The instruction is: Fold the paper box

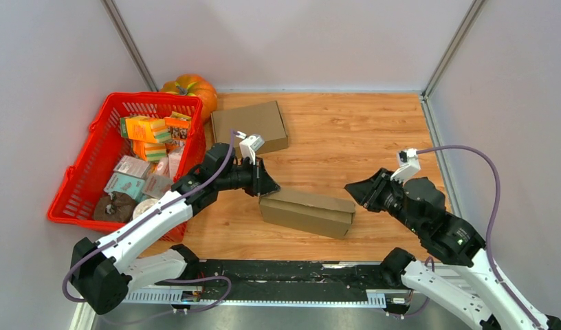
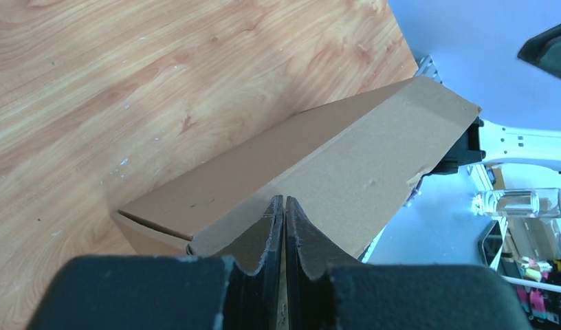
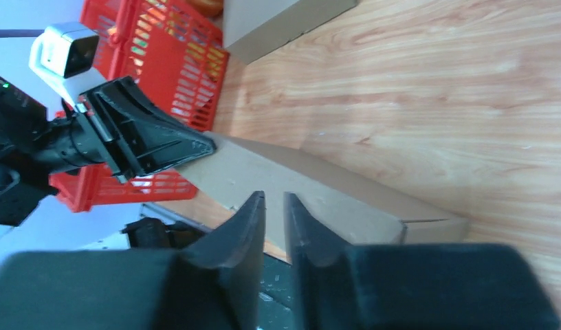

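The left gripper (image 1: 273, 188) is closed on the top edge at the left end of the paper box (image 1: 309, 213), its arm extended low. The right gripper (image 1: 349, 189) is held just beside the box's right end, fingers (image 3: 249, 218) narrowly parted.

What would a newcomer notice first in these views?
The red basket crammed with packaged goods at far left, with an orange pumpkin behind it. At centre lies a long cardboard box, the left claw pinched on its left end and the right claw slightly open just off its right end.
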Controlling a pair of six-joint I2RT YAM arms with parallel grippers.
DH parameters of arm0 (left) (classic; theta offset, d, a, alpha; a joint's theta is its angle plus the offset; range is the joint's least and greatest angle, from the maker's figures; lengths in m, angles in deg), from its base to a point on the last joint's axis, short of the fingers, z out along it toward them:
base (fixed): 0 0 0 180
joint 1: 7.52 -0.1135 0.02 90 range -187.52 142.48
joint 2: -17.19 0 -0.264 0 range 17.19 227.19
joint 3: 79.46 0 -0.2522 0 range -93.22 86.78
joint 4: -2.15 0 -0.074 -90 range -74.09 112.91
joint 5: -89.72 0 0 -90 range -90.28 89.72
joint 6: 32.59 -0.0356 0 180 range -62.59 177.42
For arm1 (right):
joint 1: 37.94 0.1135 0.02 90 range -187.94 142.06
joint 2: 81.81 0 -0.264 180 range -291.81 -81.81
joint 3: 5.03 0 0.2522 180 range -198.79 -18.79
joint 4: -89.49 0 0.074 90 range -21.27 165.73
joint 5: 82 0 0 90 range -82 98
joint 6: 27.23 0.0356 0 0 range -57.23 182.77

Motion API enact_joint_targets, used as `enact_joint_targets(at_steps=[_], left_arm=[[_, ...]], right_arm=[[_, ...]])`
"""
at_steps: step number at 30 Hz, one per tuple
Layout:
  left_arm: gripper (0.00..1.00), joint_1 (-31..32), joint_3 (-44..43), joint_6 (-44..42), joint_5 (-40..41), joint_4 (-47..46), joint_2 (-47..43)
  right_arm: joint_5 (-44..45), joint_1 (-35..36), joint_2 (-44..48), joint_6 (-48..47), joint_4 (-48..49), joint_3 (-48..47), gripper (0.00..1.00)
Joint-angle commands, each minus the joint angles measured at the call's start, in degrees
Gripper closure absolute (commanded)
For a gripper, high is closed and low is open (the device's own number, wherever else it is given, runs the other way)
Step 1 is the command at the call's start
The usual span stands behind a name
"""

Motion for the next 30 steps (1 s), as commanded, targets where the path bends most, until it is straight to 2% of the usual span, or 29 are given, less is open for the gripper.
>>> enact_joint_targets(at_steps=[1, 2, 5, 7, 12, 13, 17, 21, 23, 24, 27, 28, 30], left_arm=[[0.88, 0.1, 1.3, -0.3, 1.6, 1.8, -0.9], [0.88, 0.1, 1.2, -0.5, 1.6, 2.1, -0.8], [0.88, 0.1, 1.3, -1.0, 1.5, 2.8, -0.4], [0.88, 0.1, 1.6, -0.7, 1.5, 2.5, -0.5], [0.89, 0.1, 0.6, -1.1, 1.7, 3.8, -1.0], [0.88, 0.1, 0.6, -1.1, 1.7, 3.7, -1.4], [0.85, 0.1, -0.1, -1.6, 0.7, 4.7, -3.0], [0.74, -0.7, -4.4, -3.8, 0.9, 11.1, -8.3], [0.7, -1.5, -5.9, -5.0, 0.1, 13.6, -9.8], [0.7, -1.5, -5.8, -4.9, -1.2, 13.4, -9.8], [0.79, -1.5, -1.6, -2.3, -4.1, 7.5, -8.3], [0.83, -1.5, -0.1, -1.3, -4.7, 6.3, -7.8], [0.86, -1.5, 4.4, -0.6, -3.8, 4.5, -8.0]], right_arm=[[-9.1, -0.5, 1.6, 0.2, 8.2, 8.6, 0.84], [-11.1, -0.7, 2.7, 0.8, 9.7, 11.4, 0.9], [-11.6, -1.4, 9.1, 2.2, 14.5, 20.3, 0.99], [-13.0, -2.5, 11.4, 2.7, 15.5, 21.8, 0.99], [-14.3, -4.8, 5.8, -2.8, 7.9, 6.9, 0.99], [-14.5, -4.8, 5.9, -3.3, 7.9, 7.7, 0.99], [-22.0, -5.0, 11.9, 3.4, 19.2, 24.3, 0.99], [-22.4, -5.3, 17.2, 1.5, 17.8, 28.4, 0.98], [-24.2, -6.2, 15.5, 1.2, 18.2, 28.3, 0.98], [-25.4, -6.6, 14.4, 0.9, 19.0, 28.2, 0.98], [-27.7, -6.7, 11.5, 0.3, 20.4, 26.2, 0.98], [-27.7, -6.7, 11.5, -0.4, 19.6, 24.9, 0.97], [-26.4, -6.7, 12.1, -1.9, 15.4, 21.4, 0.97]])
